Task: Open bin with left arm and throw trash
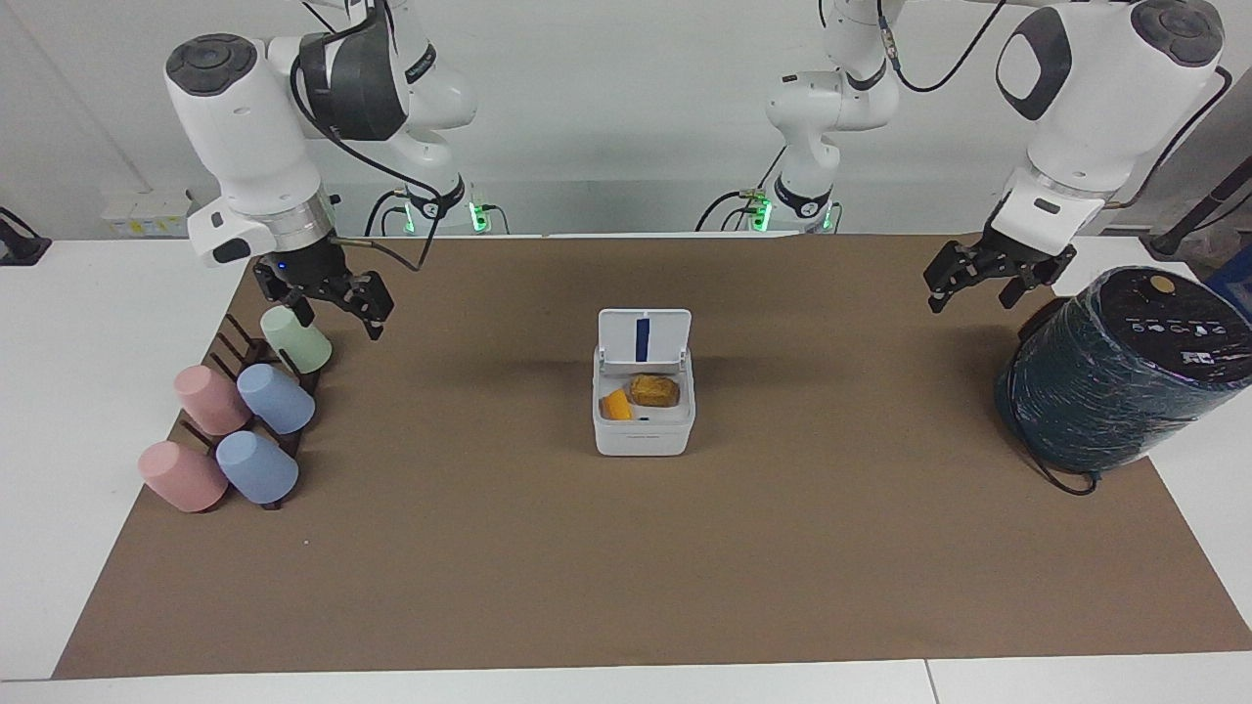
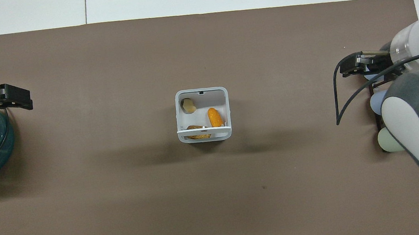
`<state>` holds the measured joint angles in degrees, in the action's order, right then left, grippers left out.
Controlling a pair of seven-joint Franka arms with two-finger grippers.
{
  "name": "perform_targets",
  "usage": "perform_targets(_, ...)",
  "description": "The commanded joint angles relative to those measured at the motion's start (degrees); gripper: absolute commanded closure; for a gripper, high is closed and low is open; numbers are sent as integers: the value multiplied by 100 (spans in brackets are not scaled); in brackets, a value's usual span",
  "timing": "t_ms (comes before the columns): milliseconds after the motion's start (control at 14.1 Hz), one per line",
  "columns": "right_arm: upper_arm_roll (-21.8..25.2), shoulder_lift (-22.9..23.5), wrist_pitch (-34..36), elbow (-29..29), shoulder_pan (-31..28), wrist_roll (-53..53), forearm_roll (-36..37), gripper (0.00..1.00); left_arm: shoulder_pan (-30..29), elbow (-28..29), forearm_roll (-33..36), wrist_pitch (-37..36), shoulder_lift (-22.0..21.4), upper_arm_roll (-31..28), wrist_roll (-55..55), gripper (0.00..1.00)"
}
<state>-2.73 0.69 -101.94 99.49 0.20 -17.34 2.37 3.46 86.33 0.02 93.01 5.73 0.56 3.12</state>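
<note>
The white bin (image 1: 643, 436) stands mid-table with its lid (image 1: 645, 335) tipped up and open. Inside lie an orange cob piece (image 1: 615, 405), a brownish cob piece (image 1: 654, 391) and, in the overhead view, a pale yellow lump (image 2: 188, 105). The overhead view also shows the bin's rim (image 2: 178, 113), the orange piece (image 2: 214, 117) and the brown piece (image 2: 197, 127). My left gripper (image 1: 969, 296) hangs open and empty over the mat beside the dark cylinder. My right gripper (image 1: 338, 320) hangs open and empty near the cup rack by the blue cups.
A large dark film-wrapped cylinder (image 1: 1125, 372) stands at the left arm's end of the table. A rack with a green cup (image 1: 295, 339), blue cups (image 1: 276, 398) and pink cups (image 1: 210, 399) lies at the right arm's end.
</note>
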Motion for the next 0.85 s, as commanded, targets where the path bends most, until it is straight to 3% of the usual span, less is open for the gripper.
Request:
perform_targets(0,-52,-236,323,105,-143,450,-166,0,-3,227,95,59,-195,-3,-22,0)
perform_targets(782,-70,-236,228,158,-82,442,-175,0,-3,227,95,59,-195,6,-14,0)
